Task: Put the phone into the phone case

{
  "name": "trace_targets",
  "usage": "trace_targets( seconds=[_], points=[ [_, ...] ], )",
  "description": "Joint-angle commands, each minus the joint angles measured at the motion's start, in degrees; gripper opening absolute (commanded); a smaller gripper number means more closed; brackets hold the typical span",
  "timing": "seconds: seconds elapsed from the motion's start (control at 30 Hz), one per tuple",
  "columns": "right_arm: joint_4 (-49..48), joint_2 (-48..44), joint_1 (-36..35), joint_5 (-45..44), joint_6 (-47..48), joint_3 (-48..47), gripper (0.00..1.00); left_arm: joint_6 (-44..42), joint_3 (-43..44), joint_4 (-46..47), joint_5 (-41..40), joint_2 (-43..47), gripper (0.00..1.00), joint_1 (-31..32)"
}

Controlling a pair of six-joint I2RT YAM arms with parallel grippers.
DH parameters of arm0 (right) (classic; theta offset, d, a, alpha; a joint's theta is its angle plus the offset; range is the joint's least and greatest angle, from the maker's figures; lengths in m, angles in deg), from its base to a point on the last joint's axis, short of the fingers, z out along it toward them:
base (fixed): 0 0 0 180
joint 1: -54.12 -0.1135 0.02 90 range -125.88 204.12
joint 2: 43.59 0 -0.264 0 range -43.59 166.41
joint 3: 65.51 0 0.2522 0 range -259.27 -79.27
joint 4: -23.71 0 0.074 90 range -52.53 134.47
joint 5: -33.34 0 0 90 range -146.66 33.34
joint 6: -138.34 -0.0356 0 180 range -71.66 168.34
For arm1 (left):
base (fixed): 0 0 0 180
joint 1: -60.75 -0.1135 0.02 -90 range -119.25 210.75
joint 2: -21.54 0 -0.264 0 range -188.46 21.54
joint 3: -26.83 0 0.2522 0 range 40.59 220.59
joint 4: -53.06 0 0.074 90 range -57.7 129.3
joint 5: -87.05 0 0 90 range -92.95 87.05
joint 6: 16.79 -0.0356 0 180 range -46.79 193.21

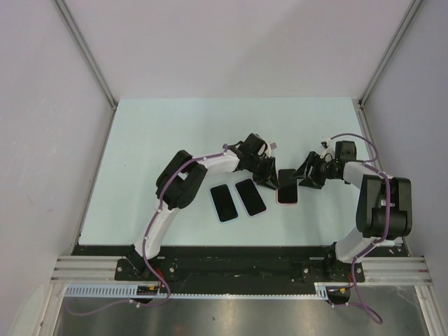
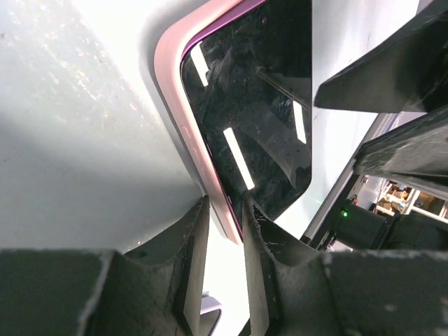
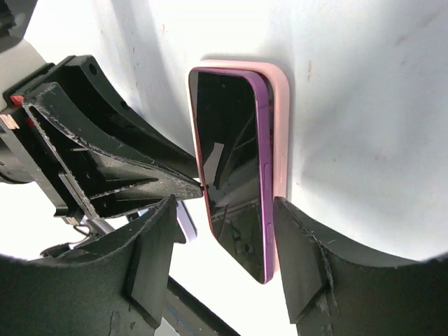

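A purple phone (image 1: 287,183) with a black screen lies in a pink phone case (image 1: 287,202) on the table's middle right. In the right wrist view the phone (image 3: 224,140) sits tilted in the case (image 3: 280,126), its purple right edge raised above the pink rim. My left gripper (image 1: 271,180) is at the case's left side. In the left wrist view it (image 2: 224,210) is nearly shut, with the pink case (image 2: 175,91) edge and the phone (image 2: 245,105) edge between its jaws. My right gripper (image 1: 302,180) is open and is at the phone's right side.
Two more dark-screened phones (image 1: 224,203) (image 1: 250,197) lie side by side just left of the left gripper. Grey walls stand on three sides of the pale table (image 1: 175,133). The two grippers face each other closely across the case.
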Motion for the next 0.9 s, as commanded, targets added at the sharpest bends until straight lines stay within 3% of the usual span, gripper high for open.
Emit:
trace_targets(
  seconds=[0.0, 0.6, 0.87],
  points=[
    [2.22, -4.61, 0.9, -5.36, -0.64, -0.05, 0.61, -0.91, -1.43, -3.1, -3.24, -0.35, 0.31, 0.68],
    [-3.39, 3.38, -3.05, -3.97, -2.22, 1.88, 0.64, 0.68, -0.99, -1.78, -0.96, 0.0, 0.32, 0.86],
    [-7.96, 4.97, -2.88, 3.94, -4.5, 3.38, 0.65, 0.76, -1.26, -1.25, 0.18, -0.52, 0.32, 0.86]
  ],
)
